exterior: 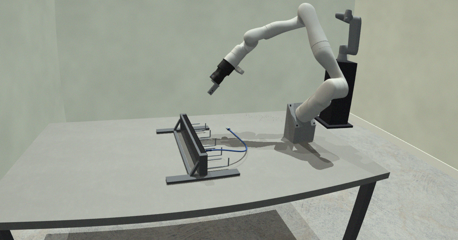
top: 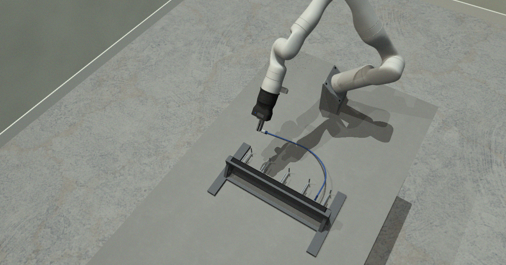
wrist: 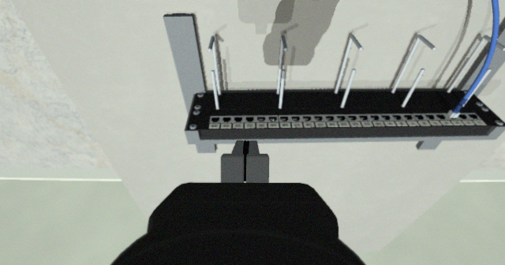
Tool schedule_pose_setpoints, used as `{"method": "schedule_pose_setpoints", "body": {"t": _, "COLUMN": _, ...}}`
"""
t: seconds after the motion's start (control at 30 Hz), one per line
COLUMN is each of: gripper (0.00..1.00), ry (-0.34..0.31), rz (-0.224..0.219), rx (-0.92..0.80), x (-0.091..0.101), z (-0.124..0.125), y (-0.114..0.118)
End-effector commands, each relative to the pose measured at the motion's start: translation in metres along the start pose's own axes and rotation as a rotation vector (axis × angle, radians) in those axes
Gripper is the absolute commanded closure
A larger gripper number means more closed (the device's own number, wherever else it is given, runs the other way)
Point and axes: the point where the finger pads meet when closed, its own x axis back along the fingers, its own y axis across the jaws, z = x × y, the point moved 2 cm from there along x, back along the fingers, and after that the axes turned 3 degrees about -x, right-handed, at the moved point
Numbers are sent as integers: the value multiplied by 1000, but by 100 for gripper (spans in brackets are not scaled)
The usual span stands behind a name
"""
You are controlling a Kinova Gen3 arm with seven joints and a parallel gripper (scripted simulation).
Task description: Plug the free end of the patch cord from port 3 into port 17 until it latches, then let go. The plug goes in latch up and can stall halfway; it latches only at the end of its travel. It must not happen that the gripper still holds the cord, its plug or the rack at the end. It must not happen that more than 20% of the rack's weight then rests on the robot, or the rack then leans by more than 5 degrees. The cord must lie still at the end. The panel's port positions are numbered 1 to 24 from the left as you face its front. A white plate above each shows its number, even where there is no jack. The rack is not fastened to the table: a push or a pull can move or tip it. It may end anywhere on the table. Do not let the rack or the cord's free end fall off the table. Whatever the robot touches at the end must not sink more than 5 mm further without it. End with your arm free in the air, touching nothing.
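The blue patch cord (top: 314,157) (exterior: 240,142) (wrist: 490,40) arcs over the table from a jack near one end of the black patch panel (top: 279,191) (exterior: 191,137) (wrist: 316,98). Its plugged end shows in the wrist view (wrist: 454,113), near the panel's right end. The free plug (top: 263,131) (exterior: 228,128) lies on the table behind the rack, away from the panel. My gripper (top: 259,127) (exterior: 211,91) (wrist: 246,154) is shut and empty. It hangs high above the table, behind the rack's far end, tilted toward the panel. The number plates are too small to read.
Several metal cable hooks (top: 286,176) (wrist: 346,69) stick out behind the panel. The rack's flat feet (top: 325,228) (exterior: 201,176) rest on the table. The arm's grey mount (top: 332,93) (exterior: 297,128) stands further back, with a black pedestal (exterior: 339,94) beyond the table.
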Motion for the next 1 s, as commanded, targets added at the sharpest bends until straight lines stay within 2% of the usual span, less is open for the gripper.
{"method": "schedule_pose_setpoints", "body": {"t": 0.0, "gripper": 100, "ry": 5, "rz": 2, "rx": 11, "x": -21, "z": 2, "y": -2}}
{"method": "schedule_pose_setpoints", "body": {"t": 0.27, "gripper": 100, "ry": 6, "rz": -1, "rx": 6, "x": -92, "z": 5, "y": -1}}
{"method": "schedule_pose_setpoints", "body": {"t": 0.33, "gripper": 100, "ry": 6, "rz": -1, "rx": 6, "x": -92, "z": 5, "y": -1}}
{"method": "schedule_pose_setpoints", "body": {"t": 0.5, "gripper": 100, "ry": 6, "rz": 2, "rx": 9, "x": -120, "z": 4, "y": -2}}
{"method": "schedule_pose_setpoints", "body": {"t": 0.63, "gripper": 100, "ry": 5, "rz": 2, "rx": 10, "x": -128, "z": 4, "y": -2}}
{"method": "schedule_pose_setpoints", "body": {"t": 0.97, "gripper": 100, "ry": 9, "rz": 0, "rx": 11, "x": -128, "z": 5, "y": -1}}
